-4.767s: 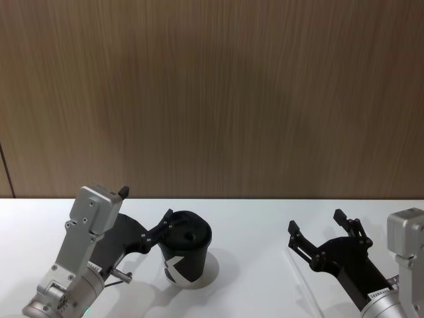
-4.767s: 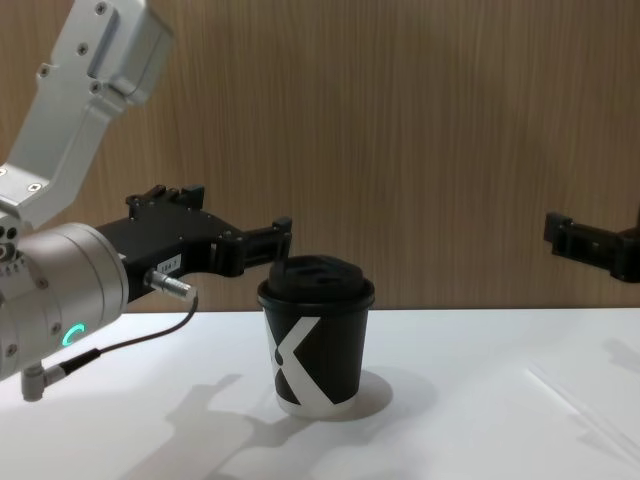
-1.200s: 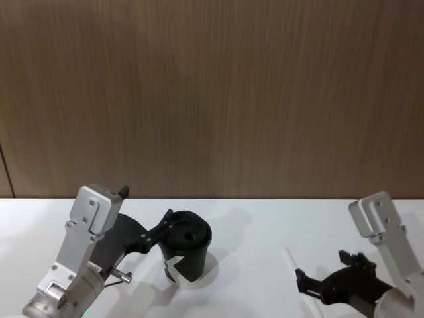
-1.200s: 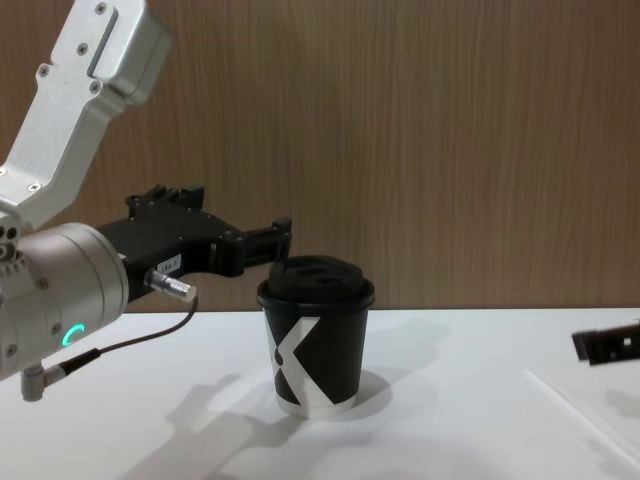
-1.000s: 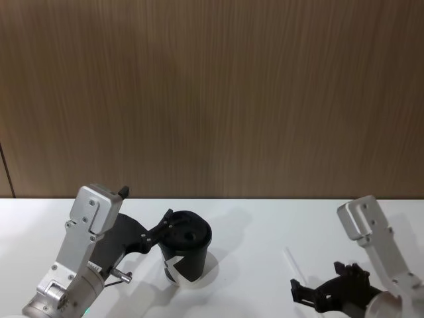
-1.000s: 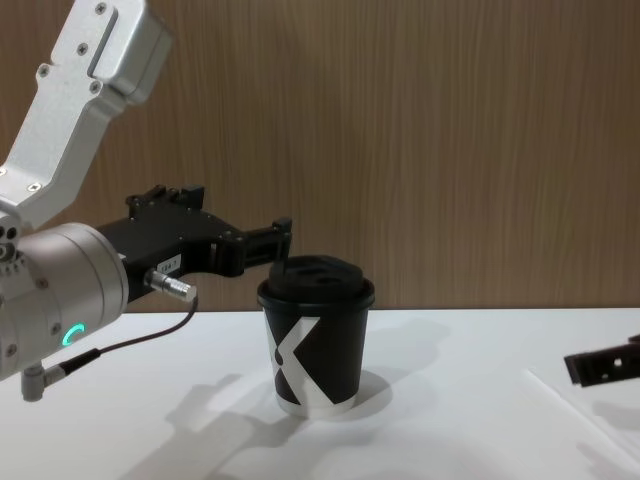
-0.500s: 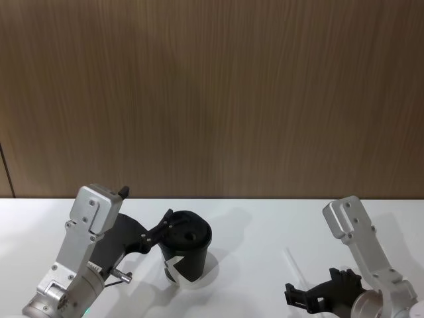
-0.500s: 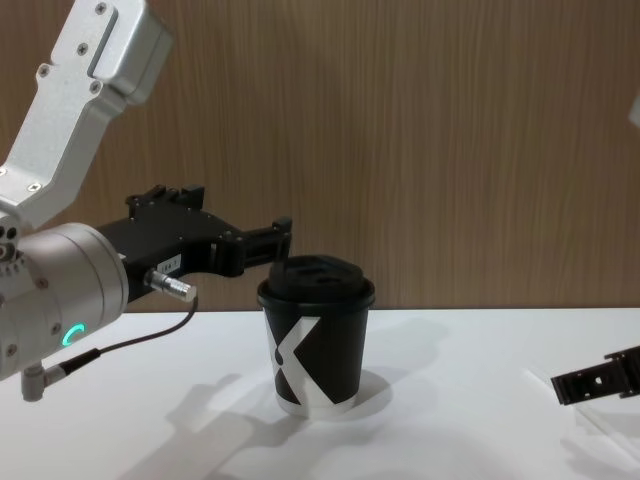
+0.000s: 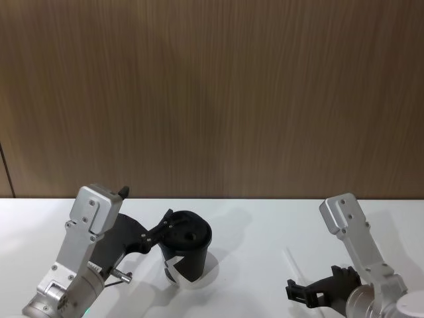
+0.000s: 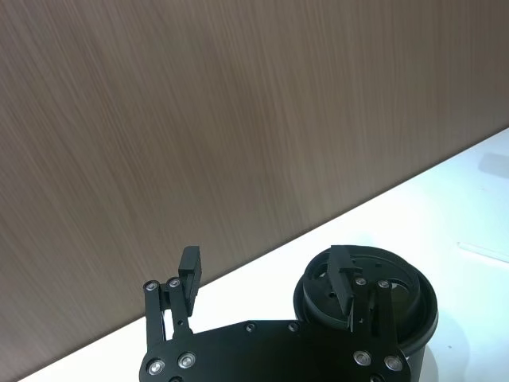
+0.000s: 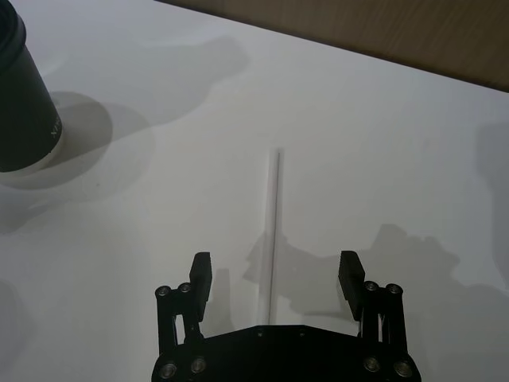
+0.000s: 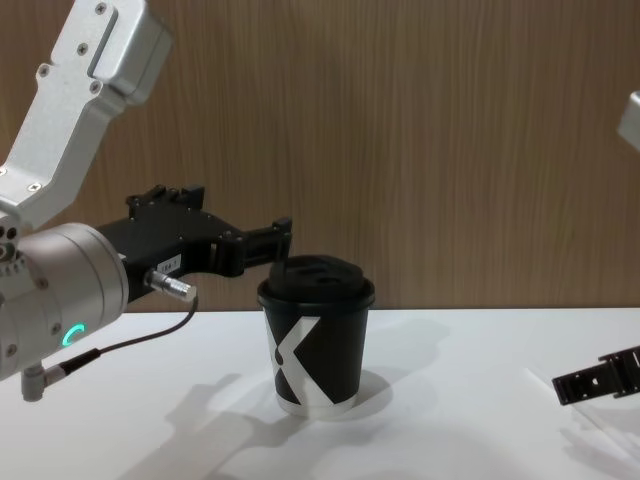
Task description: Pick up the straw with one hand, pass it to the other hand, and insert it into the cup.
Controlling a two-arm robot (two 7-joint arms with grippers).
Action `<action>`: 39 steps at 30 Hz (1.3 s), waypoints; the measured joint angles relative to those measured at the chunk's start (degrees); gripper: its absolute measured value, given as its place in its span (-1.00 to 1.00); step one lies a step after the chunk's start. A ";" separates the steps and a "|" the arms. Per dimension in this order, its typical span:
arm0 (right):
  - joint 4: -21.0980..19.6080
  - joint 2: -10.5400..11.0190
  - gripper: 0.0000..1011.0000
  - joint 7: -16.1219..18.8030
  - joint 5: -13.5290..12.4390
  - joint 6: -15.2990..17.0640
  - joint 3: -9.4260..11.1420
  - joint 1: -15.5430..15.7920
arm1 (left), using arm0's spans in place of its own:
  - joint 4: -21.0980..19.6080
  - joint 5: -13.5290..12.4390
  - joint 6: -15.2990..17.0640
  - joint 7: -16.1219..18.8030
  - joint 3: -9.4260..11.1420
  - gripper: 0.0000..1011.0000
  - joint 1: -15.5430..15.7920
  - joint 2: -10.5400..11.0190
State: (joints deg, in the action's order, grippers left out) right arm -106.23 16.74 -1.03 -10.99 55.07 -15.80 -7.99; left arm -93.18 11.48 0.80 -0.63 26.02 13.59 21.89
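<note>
Straw (image 11: 273,227) pickup is not made yet. My right hand (image 11: 274,268) hangs low over the counter (image 11: 119,239), fingers apart and empty. The straw lies flat on the counter, lined up between them and untouched as far as I can judge. Well apart, on the left arm's side, the cup (image 12: 318,345) stands upright with its lid on. My left hand (image 10: 266,269) hovers close by that lid, fingers apart, holding nothing. Grasp, handover and insertion all remain.

cup (image 11: 24,111) cropped at right wrist view's edge; near end of straw (image 11: 273,231) lost behind right gripper (image 11: 274,269) body; right gripper cropped at chest view's right edge.
</note>
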 joint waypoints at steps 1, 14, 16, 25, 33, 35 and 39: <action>0.24 -0.11 0.98 -0.08 0.07 -0.01 0.03 -0.10 | 0.00 0.00 0.00 0.00 0.00 0.98 0.00 0.00; 2.71 -1.47 0.98 -0.55 0.61 -0.11 1.07 -1.05 | 0.00 0.00 0.00 0.00 0.00 0.98 0.00 0.00; 2.95 -1.58 0.98 -0.57 0.64 -0.12 1.24 -1.12 | 0.00 0.00 0.00 0.00 0.00 0.98 0.00 0.00; 3.83 -2.09 0.98 -0.56 0.73 0.00 1.96 -1.19 | 0.00 0.00 0.00 0.00 0.00 0.98 0.00 0.00; 4.26 -2.49 0.98 -0.03 0.58 0.60 2.54 -0.95 | 0.00 0.00 0.00 0.00 0.00 0.98 0.00 0.00; 4.31 -2.57 0.98 0.15 0.54 0.75 2.67 -0.90 | 0.00 0.00 0.00 0.00 0.00 0.98 0.00 0.00; 4.39 -2.69 0.98 0.57 0.38 1.09 2.92 -0.73 | 0.00 0.00 0.00 0.00 0.00 0.98 0.00 0.00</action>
State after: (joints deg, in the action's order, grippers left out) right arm -101.85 14.05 -0.46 -10.61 56.17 -12.88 -8.72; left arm -93.18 11.48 0.79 -0.63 26.02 13.59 21.89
